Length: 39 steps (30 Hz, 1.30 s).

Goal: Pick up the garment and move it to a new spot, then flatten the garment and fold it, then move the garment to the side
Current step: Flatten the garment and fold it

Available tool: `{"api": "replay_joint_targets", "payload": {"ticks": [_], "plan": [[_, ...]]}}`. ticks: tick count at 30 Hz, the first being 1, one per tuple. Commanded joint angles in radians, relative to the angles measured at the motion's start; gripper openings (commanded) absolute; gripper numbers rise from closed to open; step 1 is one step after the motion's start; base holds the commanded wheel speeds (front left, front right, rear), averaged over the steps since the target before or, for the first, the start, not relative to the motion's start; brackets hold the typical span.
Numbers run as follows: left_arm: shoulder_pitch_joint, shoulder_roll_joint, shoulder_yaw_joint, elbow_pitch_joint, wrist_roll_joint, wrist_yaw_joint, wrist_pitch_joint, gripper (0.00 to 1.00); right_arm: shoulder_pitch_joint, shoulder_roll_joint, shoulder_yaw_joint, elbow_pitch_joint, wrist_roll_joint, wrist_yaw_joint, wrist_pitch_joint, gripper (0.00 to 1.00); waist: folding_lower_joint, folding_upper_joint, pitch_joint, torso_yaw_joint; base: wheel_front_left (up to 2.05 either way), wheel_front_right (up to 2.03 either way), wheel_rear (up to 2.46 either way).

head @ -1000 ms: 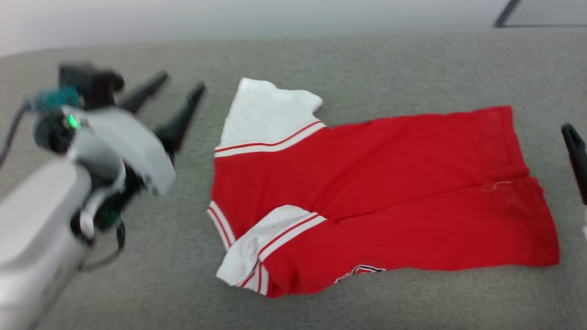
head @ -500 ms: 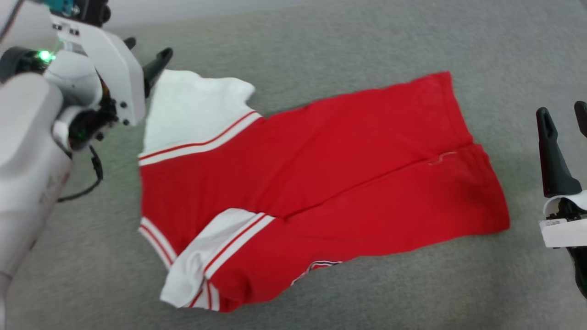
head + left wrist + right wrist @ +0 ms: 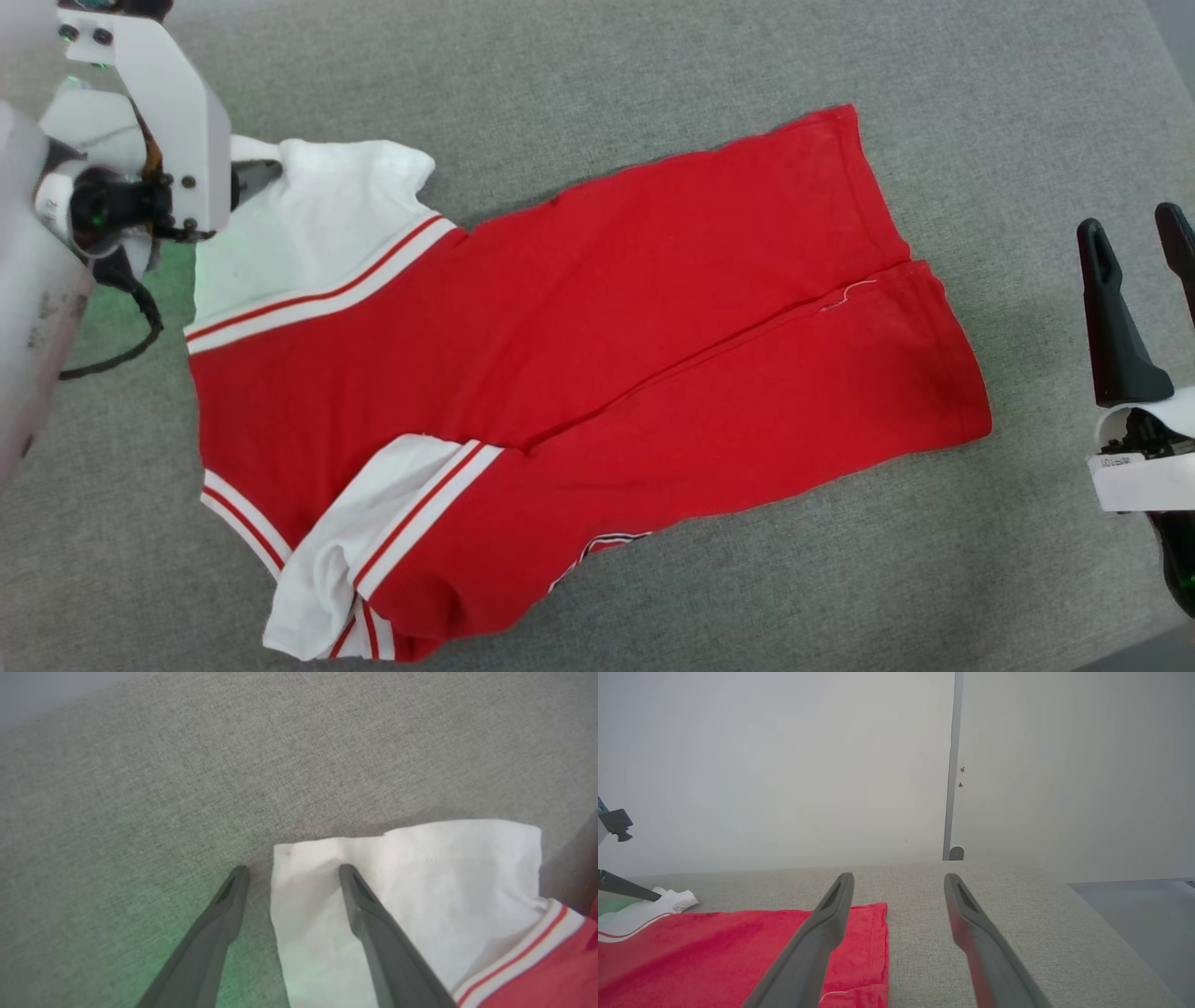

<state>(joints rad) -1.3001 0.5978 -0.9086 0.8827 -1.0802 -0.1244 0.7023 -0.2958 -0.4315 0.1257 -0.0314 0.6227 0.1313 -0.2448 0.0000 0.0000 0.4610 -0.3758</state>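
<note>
The garment (image 3: 560, 345), a red jersey with white sleeves and red-white stripe trim, lies folded lengthwise on the grey surface (image 3: 653, 65). A sliver of its number print (image 3: 607, 546) peeks out at the near edge. My left gripper (image 3: 293, 869) is open low over the far white sleeve (image 3: 317, 224). One of its fingers (image 3: 224, 914) is over bare grey fabric and the other is over the sleeve's corner. In the head view one left fingertip (image 3: 260, 174) shows on that sleeve. My right gripper (image 3: 1128, 222) is open, empty, to the right of the hem (image 3: 873, 952).
The grey surface ends at the right, with darker floor (image 3: 1178, 37) beyond it. A pale wall with a vertical strip (image 3: 952, 765) stands behind the surface. Bare grey fabric lies on both sides of the garment.
The head camera has tilted down, shifting the whole picture. My left gripper has gone from beside the garment to the far white sleeve's corner. The garment lies as before.
</note>
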Motion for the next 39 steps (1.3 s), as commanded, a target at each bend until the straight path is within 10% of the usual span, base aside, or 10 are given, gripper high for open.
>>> {"api": "replay_joint_targets", "payload": {"ticks": [1,2,5,6,15,39], "plan": [[0.013,-0.011,-0.008,0.01,-0.017,-0.006,0.021,1.0,0.01,-0.007,-0.005,-0.008,0.006,-0.001,0.005,1.0,0.0,0.0,0.004,-0.001,0.0,0.0,0.0],[0.015,-0.013,-0.01,0.009,-0.022,-0.007,0.027,1.0,0.011,-0.008,-0.007,-0.009,0.008,-0.001,0.006,1.0,0.0,0.0,0.004,0.0,0.0,0.0,0.0],[0.015,-0.021,-0.007,-0.005,-0.039,-0.009,0.019,0.05,0.007,-0.015,-0.005,-0.007,0.023,-0.001,0.028,1.0,0.0,0.0,0.007,0.006,0.0,0.0,0.0],[0.016,-0.023,-0.008,-0.009,-0.042,-0.009,0.017,0.0,-0.002,-0.022,0.001,-0.006,0.025,-0.001,0.04,1.0,0.0,0.0,0.008,0.008,0.0,0.0,0.0],[-0.015,-0.027,-0.033,-0.074,-0.047,-0.007,-0.028,0.0,-0.202,-0.127,0.083,0.022,0.045,-0.001,0.203,1.0,0.0,0.0,0.033,0.039,0.0,0.0,0.0],[-0.105,-0.096,-0.146,-0.197,-0.1,-0.006,-0.125,0.0,-0.796,-0.249,0.544,0.59,0.382,-0.001,0.908,1.0,0.0,0.0,0.126,0.213,0.0,0.0,0.0]]}}
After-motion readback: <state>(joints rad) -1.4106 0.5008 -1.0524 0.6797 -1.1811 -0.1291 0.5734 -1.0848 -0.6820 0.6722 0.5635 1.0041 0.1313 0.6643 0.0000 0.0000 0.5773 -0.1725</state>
